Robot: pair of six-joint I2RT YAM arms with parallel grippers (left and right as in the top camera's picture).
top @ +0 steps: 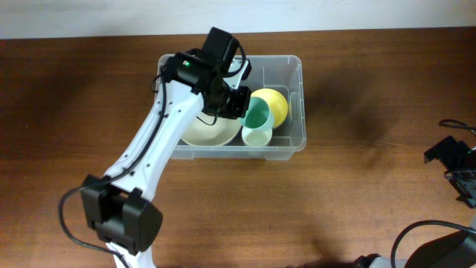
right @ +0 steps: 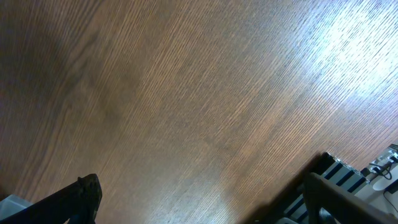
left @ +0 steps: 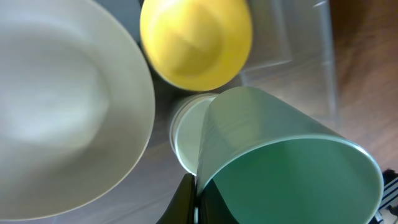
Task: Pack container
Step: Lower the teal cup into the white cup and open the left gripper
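The container [top: 294, 73], a clear tub, stands at the table's middle. Inside it lie a cream bowl [top: 208, 132], a yellow bowl [top: 274, 104] and a pale cup [top: 257, 137]. My left gripper [top: 242, 104] reaches into the tub and is shut on the rim of a green cup [top: 256, 113], tilted above the pale cup. In the left wrist view the gripper [left: 196, 202] pinches the green cup's [left: 286, 162] wall, with the pale cup [left: 185, 138], yellow bowl [left: 196, 43] and cream bowl [left: 62, 106] below. My right gripper [top: 455, 170] is open over bare wood [right: 205, 208].
The tub's clear wall [left: 314, 43] rises close to the right of the green cup. Brown table wood [right: 186, 93] surrounds the tub on all sides. Cables and the right arm's base [top: 439, 246] sit at the lower right corner.
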